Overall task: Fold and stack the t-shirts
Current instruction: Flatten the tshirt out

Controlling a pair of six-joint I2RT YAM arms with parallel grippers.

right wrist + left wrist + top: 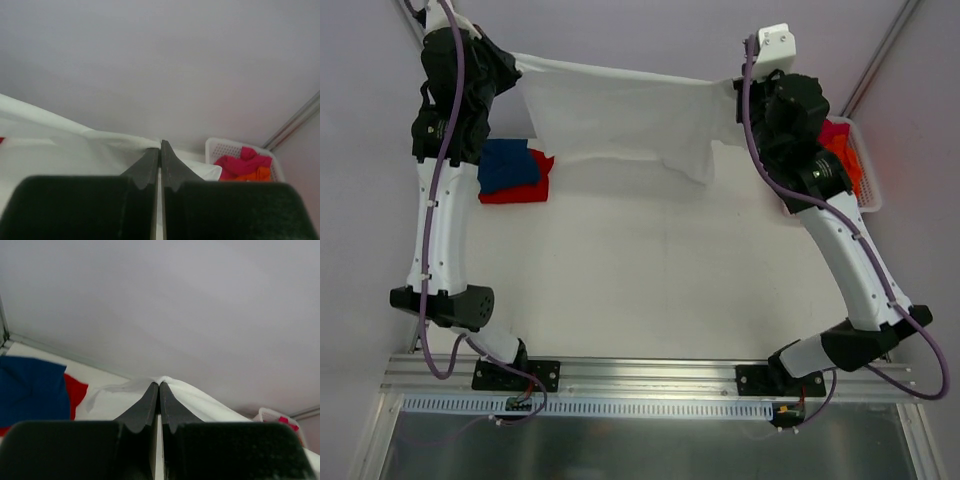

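Left hand [159, 385] and right hand [160, 144] each clamp tight on the white t-shirt [620, 115], holding it taut to lay flat for folding

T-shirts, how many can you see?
5. White: stretched between left gripper and right gripper. Blue on red, at left. Pink and orange in the basket. More may be hidden there.
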